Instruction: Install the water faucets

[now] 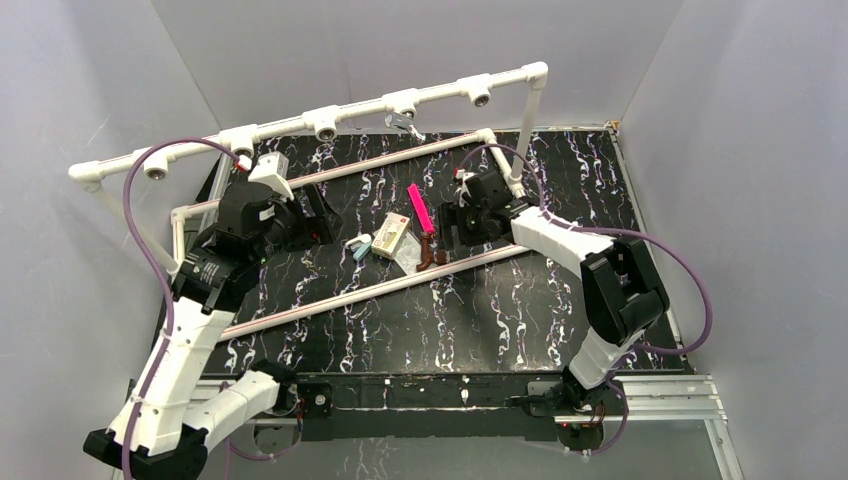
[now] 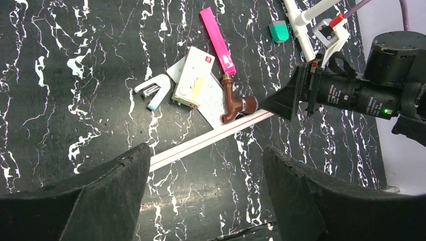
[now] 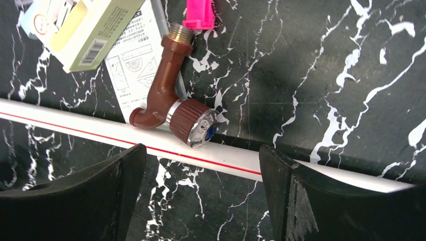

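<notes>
Your right gripper [image 3: 201, 149] is nearest the lens in its wrist view. Both black fingers [image 3: 90, 196] rise from the bottom corners, spread wide apart with nothing between them. Just beyond the gap lies the dark reddish-brown faucet [image 3: 163, 90], on its side on the black marbled table [image 3: 311, 75]. Its bent spout and its ribbed knob, which has a chrome ring and a blue centre, both rest against the white pipe [image 3: 60, 123] with the red stripe. Its brass threaded end points up at the pink strip [image 3: 198, 12] and sits just beside the strip's end. Part of the faucet's body lies on a printed leaflet [image 3: 133, 55], and a pale cardboard box [image 3: 85, 30] sits on that leaflet's far side.

Your left gripper [image 2: 206, 148] is also wide open and holds nothing. It hovers over bare table, well apart from the brown faucet, with the striped pipe crossing beyond its fingers. From there you see the right gripper's tip just beside the faucet's knob; you cannot tell if they touch. A small white and blue U-shaped piece [image 2: 155, 90] lies left of the box.

From above, the silver faucet [image 1: 402, 123] sits just under one tee socket [image 1: 403, 100] on the raised white pipe frame [image 1: 200, 140]. You cannot tell whether it is screwed in.
</notes>
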Motion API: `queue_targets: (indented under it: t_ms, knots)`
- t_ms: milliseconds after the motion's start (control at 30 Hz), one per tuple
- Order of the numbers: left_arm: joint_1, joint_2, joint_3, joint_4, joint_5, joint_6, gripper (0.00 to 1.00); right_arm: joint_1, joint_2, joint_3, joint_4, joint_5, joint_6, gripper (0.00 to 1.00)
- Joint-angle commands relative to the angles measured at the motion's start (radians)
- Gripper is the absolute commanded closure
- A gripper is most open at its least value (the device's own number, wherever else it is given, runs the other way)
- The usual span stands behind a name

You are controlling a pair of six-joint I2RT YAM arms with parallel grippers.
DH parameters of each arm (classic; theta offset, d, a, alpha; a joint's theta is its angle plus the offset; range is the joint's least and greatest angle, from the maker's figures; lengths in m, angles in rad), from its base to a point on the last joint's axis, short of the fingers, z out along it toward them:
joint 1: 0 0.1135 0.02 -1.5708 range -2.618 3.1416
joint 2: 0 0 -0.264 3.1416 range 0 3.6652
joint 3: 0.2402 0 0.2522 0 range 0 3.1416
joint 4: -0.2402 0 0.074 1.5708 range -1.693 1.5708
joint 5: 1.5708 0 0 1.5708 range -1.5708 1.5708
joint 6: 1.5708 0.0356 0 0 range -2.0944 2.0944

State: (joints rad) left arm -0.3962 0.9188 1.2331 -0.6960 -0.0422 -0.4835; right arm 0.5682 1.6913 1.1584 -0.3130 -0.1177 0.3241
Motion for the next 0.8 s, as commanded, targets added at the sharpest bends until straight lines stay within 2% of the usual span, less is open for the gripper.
queue_targets:
  t_ms: [0,233,467,600,767]
  knots:
    - [-0.004,0.004,-0.009,-0.009,0.006,0.003,0.2,0.022,0.005,0.059,-0.001,0.009,-0.167,0.1]
    - [-0.004,0.018,-0.012,-0.005,0.031,0.005,0.21,0.06,0.017,0.042,0.049,-0.031,-0.393,0.1]
    - [-0.008,0.012,-0.021,0.0,0.042,0.006,0.21,0.09,0.006,0.022,0.101,-0.005,-0.66,0.1]
    - [-0.009,0.007,-0.029,0.0,0.042,0.009,0.21,0.1,0.011,0.031,0.083,-0.038,-0.794,0.11]
    - [-0.011,0.002,-0.032,-0.005,0.042,0.017,0.21,0.101,0.049,0.096,0.017,-0.067,-0.874,0.12]
